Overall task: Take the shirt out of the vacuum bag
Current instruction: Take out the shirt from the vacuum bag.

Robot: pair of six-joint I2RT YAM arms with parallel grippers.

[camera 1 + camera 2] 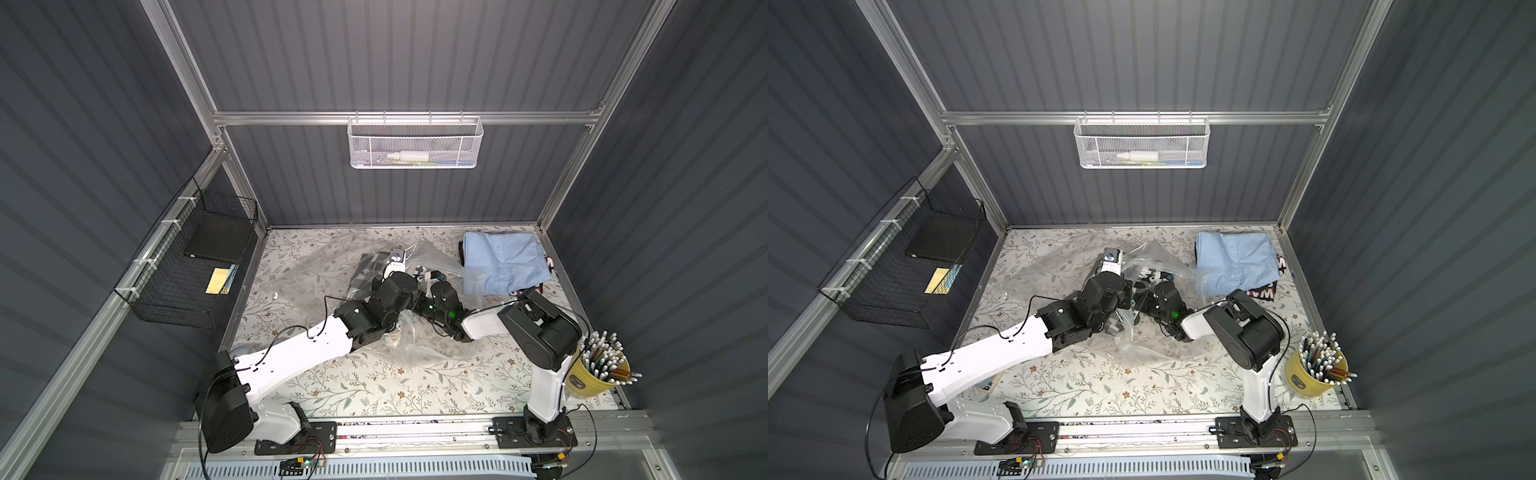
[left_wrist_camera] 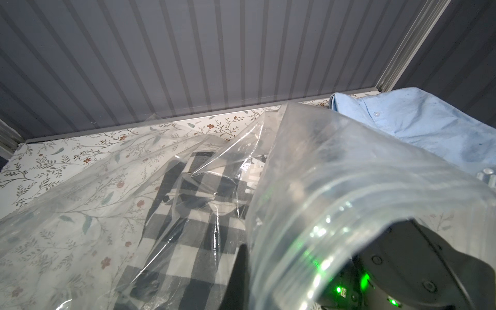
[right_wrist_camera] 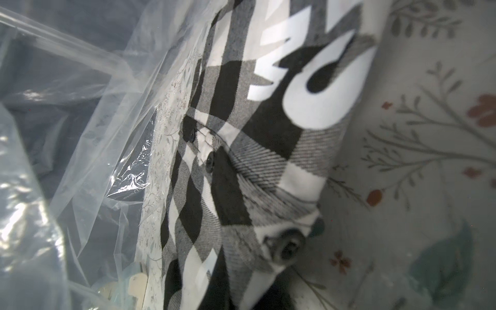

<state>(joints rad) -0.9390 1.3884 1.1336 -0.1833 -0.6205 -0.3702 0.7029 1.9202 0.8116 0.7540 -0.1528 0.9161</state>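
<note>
We see the vacuum bag [image 1: 309, 266] sprawled across the middle of the table [image 1: 374, 386], with the checked shirt [image 3: 241, 161] inside it near the mouth. Our left gripper [image 1: 396, 261] is clamped on the bag's raised rim. Our right gripper [image 1: 423, 275] reaches inside, closed on a shirt fold.
</note>
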